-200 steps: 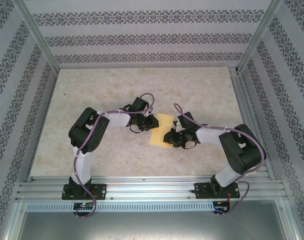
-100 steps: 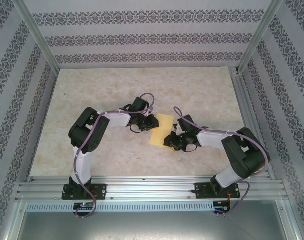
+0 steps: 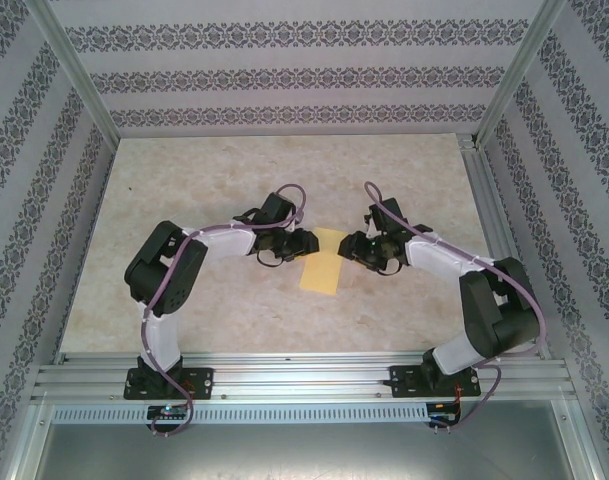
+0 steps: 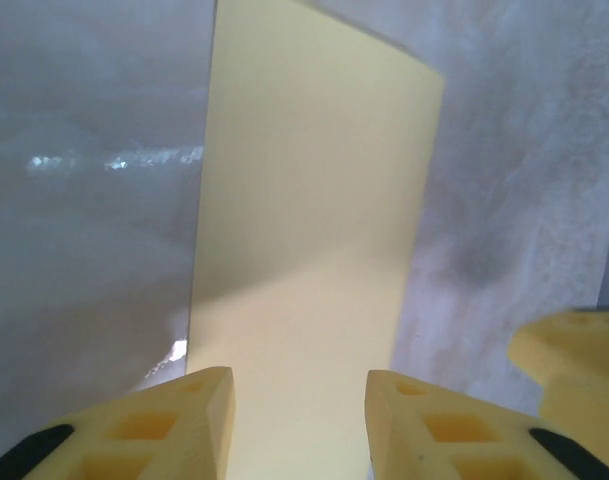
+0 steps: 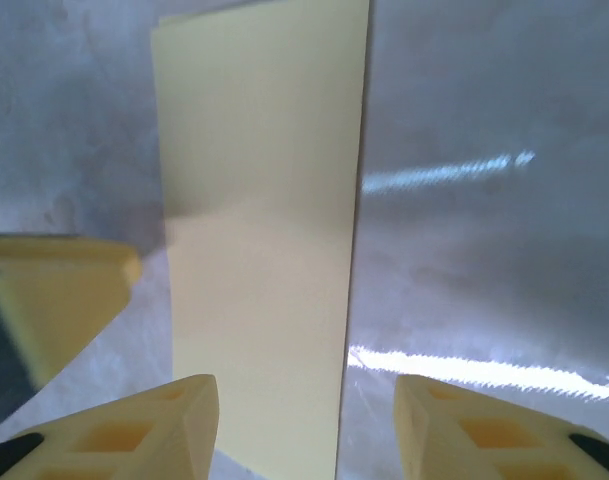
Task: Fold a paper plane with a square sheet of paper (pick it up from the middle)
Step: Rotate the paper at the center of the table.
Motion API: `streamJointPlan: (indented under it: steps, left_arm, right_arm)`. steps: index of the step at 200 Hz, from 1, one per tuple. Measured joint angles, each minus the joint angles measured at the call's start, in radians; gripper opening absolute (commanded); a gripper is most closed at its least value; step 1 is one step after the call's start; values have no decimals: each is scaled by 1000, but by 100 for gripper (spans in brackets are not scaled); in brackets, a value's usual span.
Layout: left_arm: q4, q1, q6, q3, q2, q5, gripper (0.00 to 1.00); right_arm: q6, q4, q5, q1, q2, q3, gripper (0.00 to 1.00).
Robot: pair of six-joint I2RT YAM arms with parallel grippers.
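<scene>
The sheet of paper [image 3: 321,263] is pale yellow and lies flat on the table as a narrow rectangle, with no pointed plane shape. My left gripper [image 3: 307,243] stands at its far left corner, my right gripper [image 3: 345,247] at its far right corner, facing each other. In the left wrist view the paper [image 4: 309,240] runs under the left gripper [image 4: 299,385], whose jaws are apart and hold nothing. In the right wrist view the paper [image 5: 264,240] lies below the open right gripper [image 5: 306,390], nearer its left finger. Each wrist view shows a yellow finger of the other gripper [image 4: 569,350] [image 5: 54,290].
The marbled tabletop [image 3: 214,180] is boxed in by patterned walls and aluminium posts [image 3: 471,150]. An aluminium rail [image 3: 304,375] with both arm bases runs along the near edge. Bare table stretches behind and to both sides of the paper.
Both grippers have opened. The right gripper has moved from the paper's near right edge to its far right corner. The left gripper has stayed almost in place.
</scene>
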Motion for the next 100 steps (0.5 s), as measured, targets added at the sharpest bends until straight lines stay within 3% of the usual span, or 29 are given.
streamJointPlan:
  steps: [54, 100]
  left_arm:
    - [3, 37, -2, -118, -215, -77, 45]
    - [-8, 93, -4, -221, -298, -126, 45]
  right_arm:
    - [-57, -68, 79, 3, 189, 172, 53]
    - [-86, -123, 124, 28, 323, 337, 54]
